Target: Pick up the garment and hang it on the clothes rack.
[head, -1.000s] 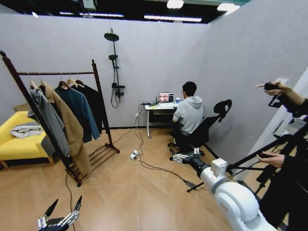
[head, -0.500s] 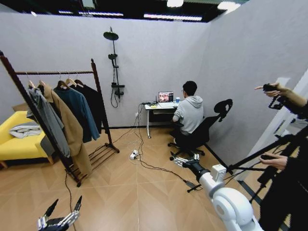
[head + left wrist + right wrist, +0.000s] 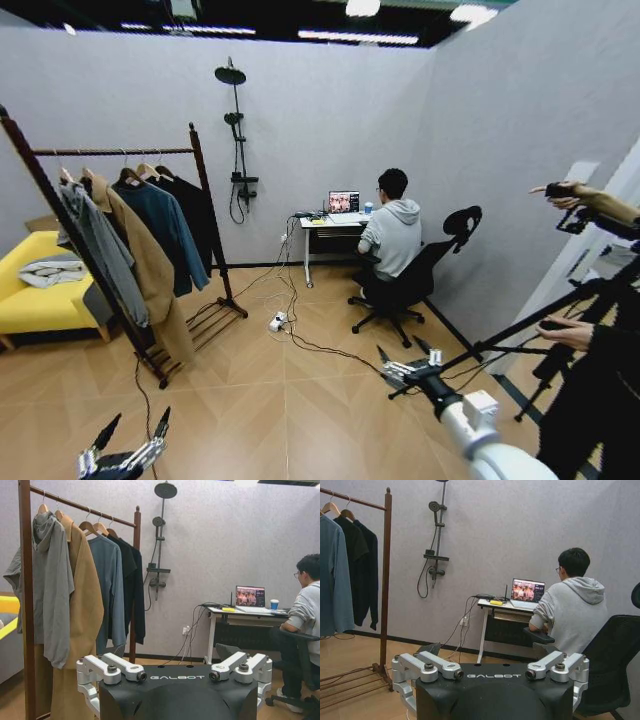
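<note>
On the horizontal rail of the tall dark reddish-brown wooden clothes rack (image 3: 120, 240) we see the long black jacket (image 3: 196, 222) hanging on its light wooden hanger, at the far end, next to the teal-blue jacket (image 3: 165, 235) and the long tan coat (image 3: 145, 270). Our left gripper (image 3: 130, 432) waits low at the left, its fingers spread apart. Our right gripper (image 3: 407, 356) is stretched forward over the wooden floor (image 3: 300, 400), fingers also spread, holding nothing.
</note>
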Motion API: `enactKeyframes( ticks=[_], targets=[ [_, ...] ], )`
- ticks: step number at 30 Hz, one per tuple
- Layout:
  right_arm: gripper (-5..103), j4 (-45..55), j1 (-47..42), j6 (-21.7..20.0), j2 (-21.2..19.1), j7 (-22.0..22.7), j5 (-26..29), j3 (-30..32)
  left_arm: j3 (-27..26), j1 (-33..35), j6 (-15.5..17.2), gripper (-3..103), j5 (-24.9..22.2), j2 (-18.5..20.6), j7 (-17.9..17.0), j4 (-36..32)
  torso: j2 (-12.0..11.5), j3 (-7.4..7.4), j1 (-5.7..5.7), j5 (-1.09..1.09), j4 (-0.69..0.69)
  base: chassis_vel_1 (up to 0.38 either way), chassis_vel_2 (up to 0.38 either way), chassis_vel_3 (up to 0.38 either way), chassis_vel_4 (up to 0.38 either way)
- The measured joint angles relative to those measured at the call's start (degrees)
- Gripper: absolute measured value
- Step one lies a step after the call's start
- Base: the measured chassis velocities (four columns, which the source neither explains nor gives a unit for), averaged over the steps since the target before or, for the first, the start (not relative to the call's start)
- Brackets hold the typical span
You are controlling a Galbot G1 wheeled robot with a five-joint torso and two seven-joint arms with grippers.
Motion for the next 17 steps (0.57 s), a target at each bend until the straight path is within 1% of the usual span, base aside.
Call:
enactKeyframes(
  ticks=[17],
  targets=[
    [100,-0.1,0.2,-0.1,0.1,0.4,0.0,-0.1,0.0,0.0,0.0,100,0.0,0.0,0.0,0.0,0.0,0.0,0.0,0.0,0.01,0.0,0.0,0.0,0.0]
  ],
)
